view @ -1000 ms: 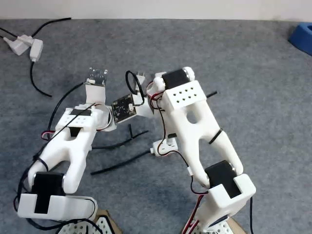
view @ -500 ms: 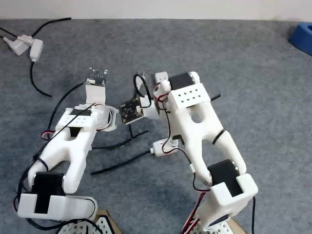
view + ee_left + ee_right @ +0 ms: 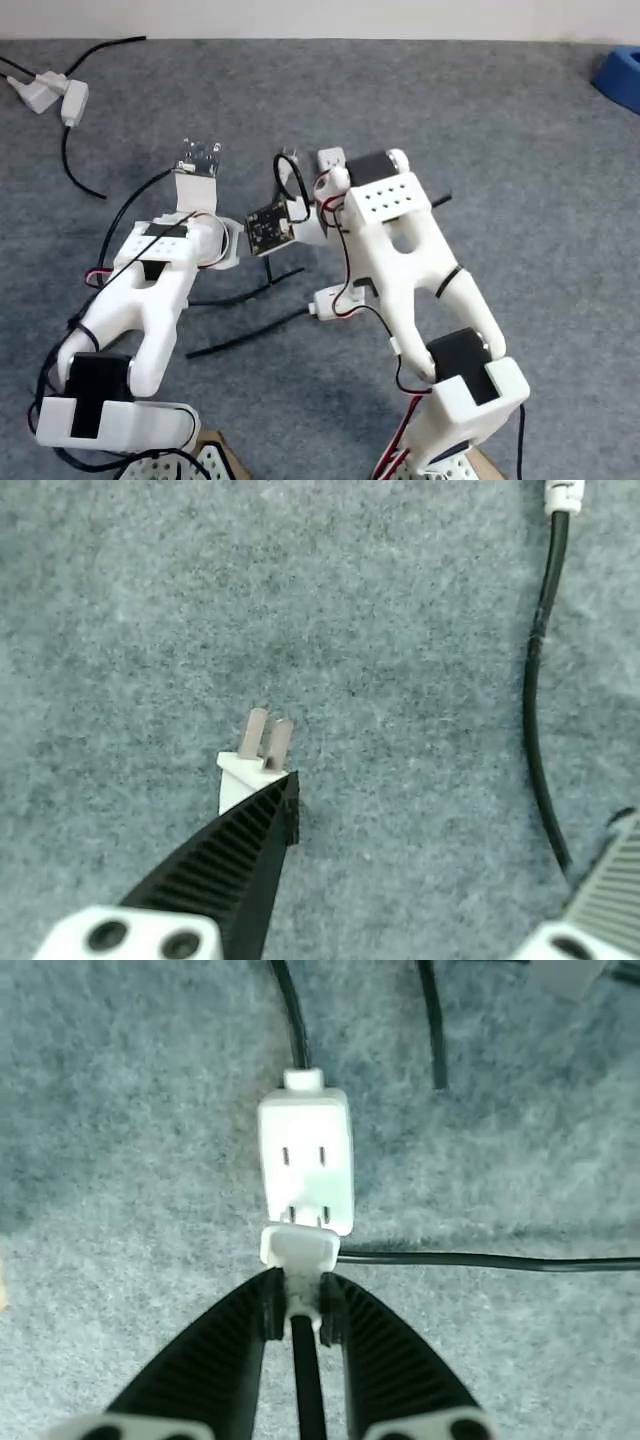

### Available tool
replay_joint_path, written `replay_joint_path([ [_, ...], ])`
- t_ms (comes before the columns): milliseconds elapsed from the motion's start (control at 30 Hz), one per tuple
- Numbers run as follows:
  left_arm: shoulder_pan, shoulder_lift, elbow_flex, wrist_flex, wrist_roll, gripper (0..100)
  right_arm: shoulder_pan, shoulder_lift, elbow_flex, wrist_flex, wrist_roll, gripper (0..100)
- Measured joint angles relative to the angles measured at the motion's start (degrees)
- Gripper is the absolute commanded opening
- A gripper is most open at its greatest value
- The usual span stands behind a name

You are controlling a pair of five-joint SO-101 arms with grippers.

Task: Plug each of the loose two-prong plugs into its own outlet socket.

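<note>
While the left claw (image 3: 460, 800) stands wide, spare plug (image 3: 238, 775) at one fingertip, the right claw (image 3: 298, 1305) has the outlet (image 3: 305, 1150) straight ahead, its long axis in line with the fingers. Right claw is clamped on the plug (image 3: 298, 1247). Prongs (image 3: 308, 1216) sit at the nearer slot pair; depth unclear.

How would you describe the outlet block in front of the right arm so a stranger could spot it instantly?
On the grey carpet, follow the right arm to its hand, shut on a white plug. Right against that plug lies the outlet block, a white box with a black cord leaving its far end. Unlike that plug, it shows two pairs of slots, not prongs.
</note>
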Motion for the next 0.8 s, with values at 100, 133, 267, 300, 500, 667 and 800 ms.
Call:
replay_joint_path([
  [100, 0.0, 0.0, 0.0, 0.0, 0.0, 44, 0.0, -0.2, 1.2, -0.9, 0.0, 0.9],
  [133, 0.0, 0.0, 0.0, 0.0, 0.0, 44, 0.0, -0.3, 1.5, -1.3, 0.0, 0.9],
  [267, 0.0, 0.0, 0.0, 0.0, 0.0, 44, -0.5, -0.3, 1.8, -1.9, 0.0, 0.9],
  [300, 0.0, 0.0, 0.0, 0.0, 0.0, 44, -0.8, -0.3, 1.8, -1.9, -0.1, 0.9],
  [500, 0.0, 0.0, 0.0, 0.0, 0.0, 44, -1.6, -0.3, 1.8, -2.7, -0.6, 0.9],
  [667, 0.0, 0.0, 0.0, 0.0, 0.0, 44, -1.6, -0.3, 1.8, -2.7, -0.6, 0.9],
  [800, 0.0, 0.0, 0.0, 0.0, 0.0, 44, -2.0, -0.3, 1.8, -2.8, -1.1, 0.9],
])
